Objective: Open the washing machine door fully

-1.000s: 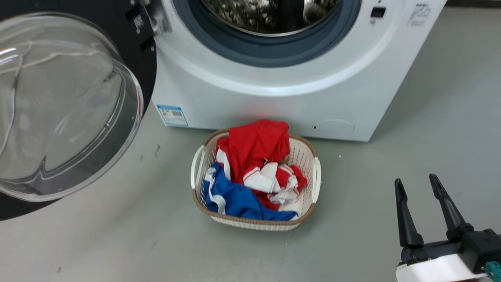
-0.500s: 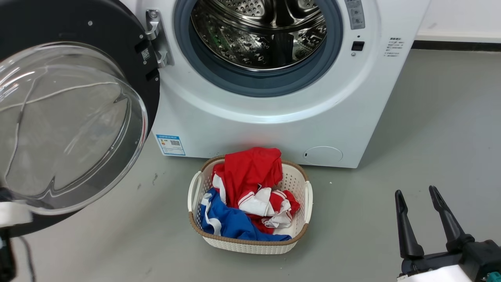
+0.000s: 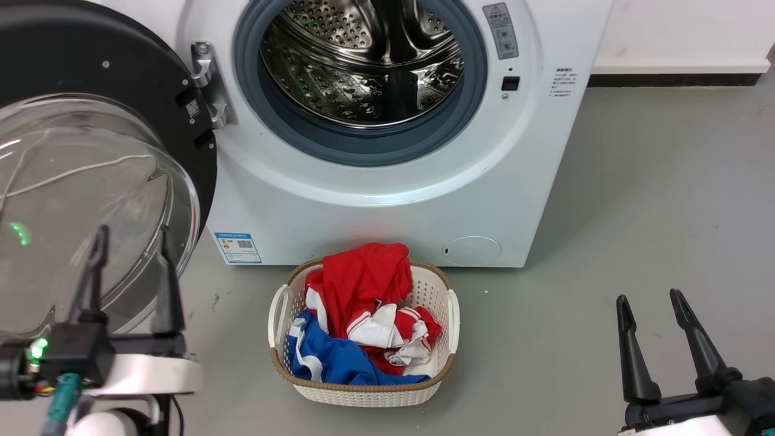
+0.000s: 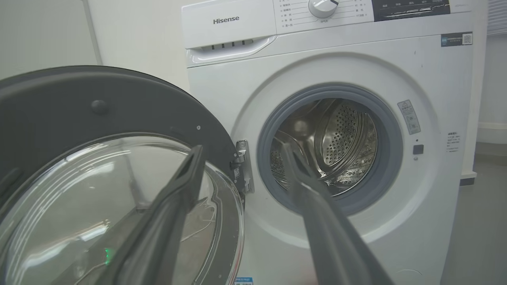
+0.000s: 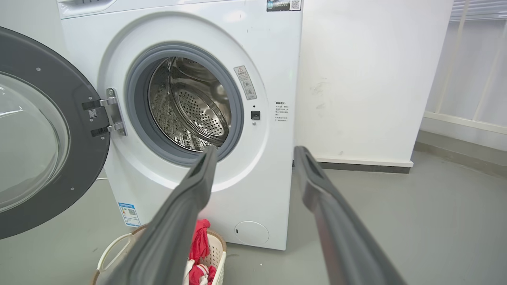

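Nearest the camera, the left gripper point(image 3: 133, 230) rises from the lower left of the head view. Its two long, dark, tapering fingers are spread and hold nothing. They stand in front of the door's glass; whether they touch it I cannot tell. The right gripper point(image 3: 648, 295) rises at the lower right over bare floor point(image 3: 605, 242), which is smooth, matte and grey with a few small dark marks. Its fingers are likewise parted and empty.

Between the grippers and farther on, a rounded cream basket point(image 3: 452, 315) of perforated plastic, with a tan woven-looking rim and loop handles, stands on the floor just before the machine's front bottom edge. Crumpled cloth fills it: a red garment point(image 3: 357, 278) with white trim on top, a blue one point(image 3: 339, 360) at the near side.

The washing machine door point(image 3: 79, 66), a wide glossy black disc, hangs swung out to the left of the opening on a metal hinge point(image 3: 209, 85). Its clear, bulging glass bowl point(image 3: 79, 181) faces the robot.

Behind stands the washing machine point(image 3: 375, 224), a smooth white box. Its round opening is ringed by a grey rubber gasket point(image 3: 339, 142) around a shiny perforated steel drum point(image 3: 363, 66). Low on its front are a blue sticker point(image 3: 238, 247) at the left and a round flap point(image 3: 471, 250) at the right. A white wall point(image 3: 666, 30) is beyond.
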